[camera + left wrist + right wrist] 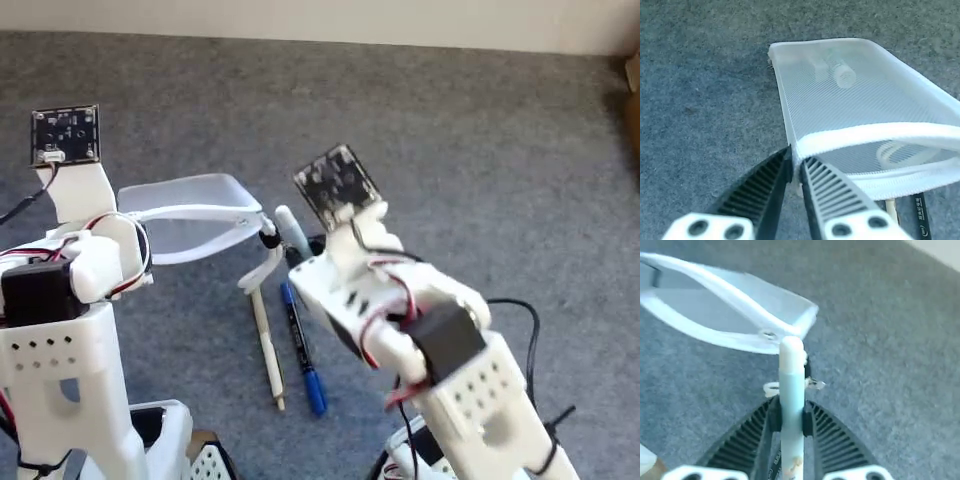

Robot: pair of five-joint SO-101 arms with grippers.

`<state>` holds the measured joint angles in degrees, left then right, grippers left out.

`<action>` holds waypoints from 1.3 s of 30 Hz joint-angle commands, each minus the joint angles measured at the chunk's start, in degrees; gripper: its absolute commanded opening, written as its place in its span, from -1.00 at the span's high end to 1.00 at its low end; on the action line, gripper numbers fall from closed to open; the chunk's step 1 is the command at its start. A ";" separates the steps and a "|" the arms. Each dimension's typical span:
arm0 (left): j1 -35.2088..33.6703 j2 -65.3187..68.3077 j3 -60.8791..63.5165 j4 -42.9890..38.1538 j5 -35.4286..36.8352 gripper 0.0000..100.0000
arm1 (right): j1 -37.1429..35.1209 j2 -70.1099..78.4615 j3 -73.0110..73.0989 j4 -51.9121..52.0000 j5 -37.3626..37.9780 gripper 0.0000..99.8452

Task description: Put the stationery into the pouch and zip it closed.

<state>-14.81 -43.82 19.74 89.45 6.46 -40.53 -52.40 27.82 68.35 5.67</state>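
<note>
Both clamped: L jaws on pouch rim, R jaws on pen.

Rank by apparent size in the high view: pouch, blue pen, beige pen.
Largest: the pouch.
Then the blue pen and the beige pen, about alike in length, so no firm order between them.

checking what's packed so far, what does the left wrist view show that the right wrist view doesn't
Left wrist, not right: a white capped item inside the pouch, seen through its mesh. Right wrist, not left: the right tool shut on a pale pen, its end near the pouch's mouth. Both: the open pouch and grey carpet.
</note>
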 commanded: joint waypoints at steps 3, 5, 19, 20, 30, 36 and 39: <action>1.10 0.40 -1.10 -0.88 0.62 0.99 | -4.62 -8.92 2.77 -5.23 0.35 0.99; 1.10 0.40 -1.10 -0.88 0.62 0.99 | -5.23 -11.21 4.44 -7.60 0.26 0.99; 1.10 0.31 -1.10 -0.79 0.62 0.99 | -5.23 -23.60 24.75 -39.16 -16.09 0.99; 1.10 0.31 -1.10 -0.79 0.62 0.99 | -5.23 -24.40 26.68 -42.07 -16.09 0.99; 1.10 0.31 -1.10 -0.79 0.62 0.99 | -5.23 -28.79 42.51 -74.42 -15.91 0.99; 1.10 0.31 -1.10 -0.79 0.62 0.99 | -5.23 -28.70 45.41 -84.35 -16.00 0.99; 1.01 0.31 -1.10 -0.79 0.62 0.99 | -5.23 -27.03 45.49 -88.04 -15.74 0.99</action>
<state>-14.81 -43.82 19.74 89.45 6.46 -45.10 -79.91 74.24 -15.34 -9.89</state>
